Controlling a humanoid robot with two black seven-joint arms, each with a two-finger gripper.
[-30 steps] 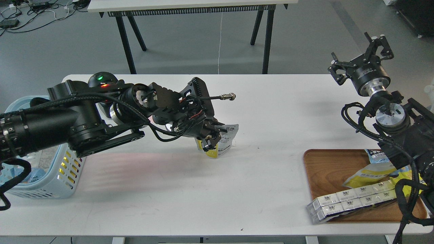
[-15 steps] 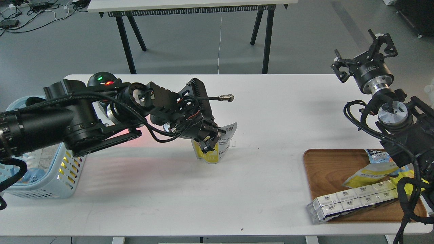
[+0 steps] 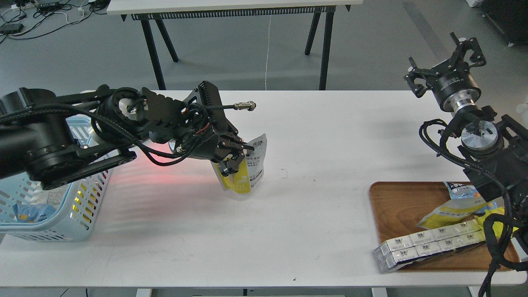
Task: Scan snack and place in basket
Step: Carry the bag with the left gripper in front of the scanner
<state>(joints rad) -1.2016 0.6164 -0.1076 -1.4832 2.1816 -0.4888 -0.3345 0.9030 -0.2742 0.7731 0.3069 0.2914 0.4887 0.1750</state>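
The snack (image 3: 251,167) is a small yellow-and-white pouch with its white printed back towards me, held a little above the white table (image 3: 288,231). My left gripper (image 3: 233,154) is shut on the snack's left side, near the table's middle left. The light blue basket (image 3: 88,198) stands at the table's left edge, partly hidden behind my left arm. My right gripper (image 3: 447,64) is open and empty, raised above the table's far right corner.
A brown wooden tray (image 3: 396,206) at the front right holds a long white multi-box pack (image 3: 429,243), a yellow bag and a blue bag (image 3: 462,190). A red glow lies on the table left of the snack. The basket holds some packets.
My left gripper has carried the snack to the left, towards the basket, and slightly up. The right gripper has drifted a little up and right.
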